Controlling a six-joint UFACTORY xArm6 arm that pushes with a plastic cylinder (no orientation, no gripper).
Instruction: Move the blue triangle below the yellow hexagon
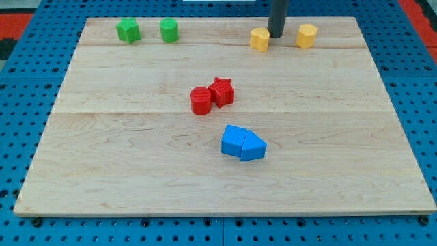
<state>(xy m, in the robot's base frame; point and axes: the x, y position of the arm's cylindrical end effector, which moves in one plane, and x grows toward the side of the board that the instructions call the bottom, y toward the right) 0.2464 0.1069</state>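
Nearest the view's bottom, two blue blocks are seen touching on the wooden desk (102, 178): a blue cube-like block (233, 139) on the view's left and the blue triangle (253, 147) against its right side, both a little right of the board's middle. Farther up, a red cylinder (201, 100) and a red star (221, 91) lie touching each other. At the view's top, a green star-like block (128, 30) and a green cylinder (168, 30) sit on the left, while two yellow blocks are placed on the right: one (259, 39) just left of my tip (276, 35), the other (306, 35) a short way to its right. The right one of the two is the hexagon. No claw is fitted, so nothing can be held; only a rod is carried, and it stands well apart from the blue triangle. For the step to be done well, the tip should probably be brought round to the lower side of the triangle, so that it is pushed up the board away from the blue neighbour, the red pair being passed on the right, and stopped short of the yellow block.
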